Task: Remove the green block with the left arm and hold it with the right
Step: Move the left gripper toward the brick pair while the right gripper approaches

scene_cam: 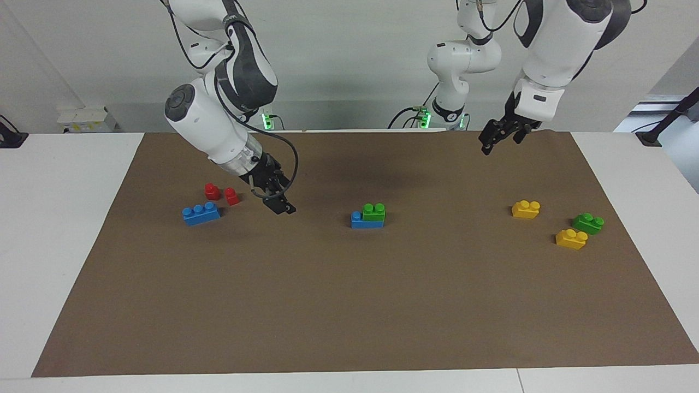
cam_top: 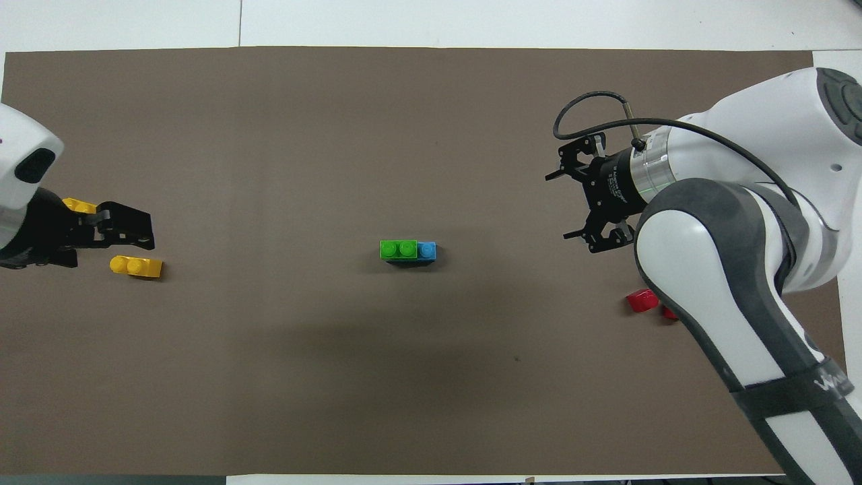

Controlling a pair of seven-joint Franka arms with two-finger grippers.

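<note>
Two grippers are up over the brown mat [scene_cam: 349, 305] and neither one carries anything. At the middle of the mat the green block [scene_cam: 374, 212] [cam_top: 398, 249] sits pressed onto one end of a blue three-stud brick [scene_cam: 359, 220] [cam_top: 426, 250], leaving a single blue stud bare at the end toward the right arm.

Right gripper [scene_cam: 278, 204] [cam_top: 571, 205] hangs well above bare mat, between that stack and the little cluster at the right arm's end; its fingers are spread wide and point toward the stack, well apart from it. That cluster is a loose blue three-stud brick [scene_cam: 201, 213] with two red blocks [scene_cam: 221, 194] [cam_top: 643, 300] just beside it, nearer to the robots.

Left gripper [scene_cam: 494, 137] [cam_top: 128, 225] is raised at the left arm's end, over the mat near one yellow brick [scene_cam: 526, 209] [cam_top: 79, 205]; its fingers are parted. Farther from the robots lies a second yellow brick [scene_cam: 571, 239] [cam_top: 137, 267], with a darker green brick [scene_cam: 588, 223] just beside it.
</note>
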